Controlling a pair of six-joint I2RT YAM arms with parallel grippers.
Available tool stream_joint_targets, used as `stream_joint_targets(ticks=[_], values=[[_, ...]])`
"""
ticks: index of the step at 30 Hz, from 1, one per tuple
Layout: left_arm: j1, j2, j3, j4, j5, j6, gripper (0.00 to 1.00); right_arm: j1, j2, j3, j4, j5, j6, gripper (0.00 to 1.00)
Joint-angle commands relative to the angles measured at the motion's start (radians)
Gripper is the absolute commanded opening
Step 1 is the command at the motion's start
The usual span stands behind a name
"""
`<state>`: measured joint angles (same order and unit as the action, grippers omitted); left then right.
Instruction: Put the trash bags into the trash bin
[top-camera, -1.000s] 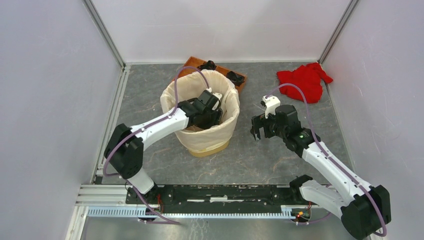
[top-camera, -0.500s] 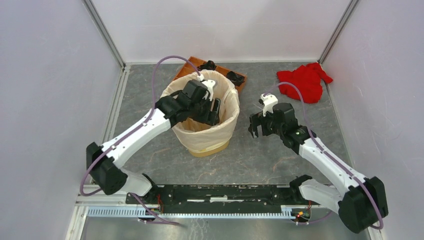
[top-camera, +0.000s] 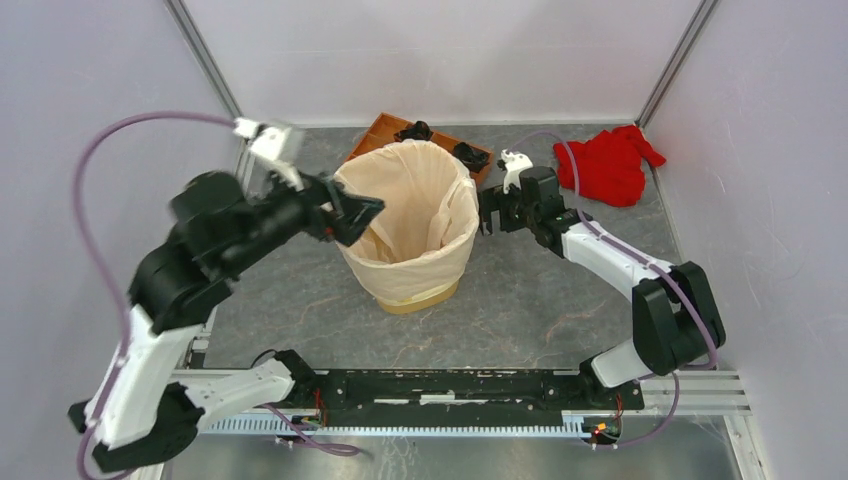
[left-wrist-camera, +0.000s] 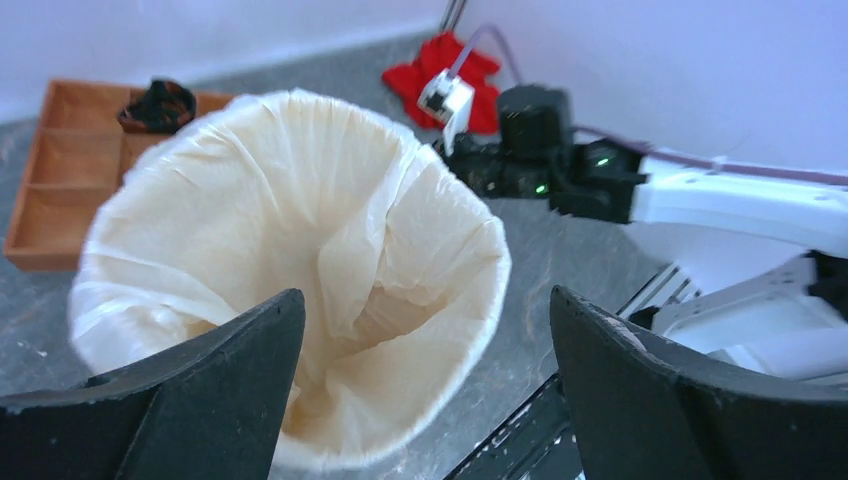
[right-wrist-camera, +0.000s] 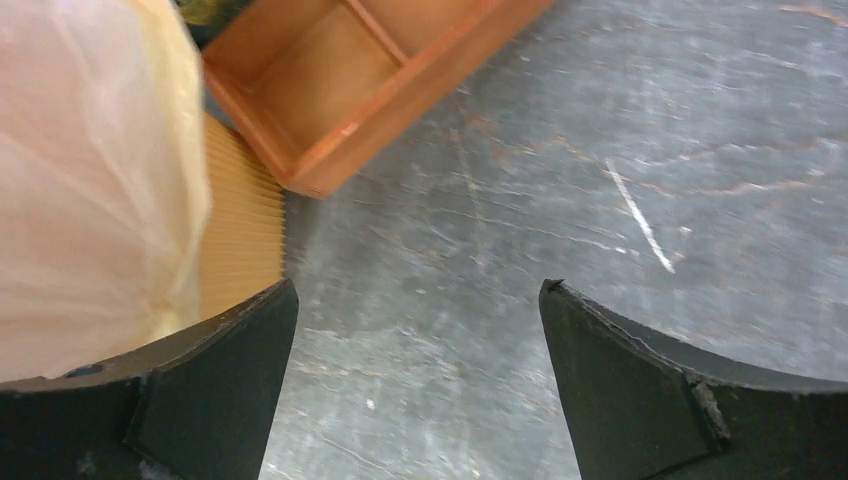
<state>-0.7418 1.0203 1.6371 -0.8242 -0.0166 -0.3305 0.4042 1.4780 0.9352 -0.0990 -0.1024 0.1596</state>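
The cream-white trash bag (top-camera: 405, 215) lines the yellow trash bin (top-camera: 420, 296), its film folded over the rim and hanging down the walls; only the bin's lower part shows. The bag also shows in the left wrist view (left-wrist-camera: 300, 230), its mouth open. In the right wrist view the bag (right-wrist-camera: 80, 170) covers only part of the ribbed yellow bin wall (right-wrist-camera: 240, 230). My left gripper (top-camera: 362, 212) is open and empty, raised above the bin's left rim. My right gripper (top-camera: 490, 213) is open and empty, low beside the bin's right side.
A brown compartmented wooden tray (top-camera: 385, 130) with dark items stands just behind the bin; it also shows in the right wrist view (right-wrist-camera: 370, 90). A red cloth (top-camera: 605, 160) lies at the back right. Walls close in left, right and back.
My left arm has lifted out of the bin and pulled back to the left, high above the rim. My right gripper has moved toward the bin's right side.
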Motion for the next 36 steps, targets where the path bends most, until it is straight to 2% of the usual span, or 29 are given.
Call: stream_joint_targets(ticks=[1, 9, 15, 23, 29, 32, 36], values=[[-0.001, -0.091, -0.009, 0.015, 0.008, -0.011, 0.98, 0.069, 0.041, 0.038, 0.138, -0.052, 0.106, 0.98], [-0.001, -0.173, -0.055, 0.011, 0.039, -0.008, 0.98, 0.225, 0.086, -0.009, 0.263, -0.023, 0.333, 0.98], [-0.001, -0.19, -0.078, 0.03, 0.069, -0.016, 0.98, 0.334, 0.078, -0.052, 0.356, 0.068, 0.462, 0.98], [-0.001, -0.2, -0.077, 0.034, 0.069, -0.025, 0.99, 0.494, 0.149, 0.007, 0.416, 0.127, 0.48, 0.98], [-0.001, -0.202, -0.071, 0.049, 0.072, -0.026, 0.99, 0.588, 0.196, 0.035, 0.439, 0.11, 0.483, 0.98], [-0.001, -0.194, -0.061, 0.047, 0.056, -0.013, 0.99, 0.604, 0.188, 0.058, 0.376, 0.106, 0.431, 0.98], [-0.001, -0.183, -0.057, 0.06, 0.031, -0.006, 0.99, 0.588, 0.089, 0.041, 0.27, 0.173, 0.333, 0.98]])
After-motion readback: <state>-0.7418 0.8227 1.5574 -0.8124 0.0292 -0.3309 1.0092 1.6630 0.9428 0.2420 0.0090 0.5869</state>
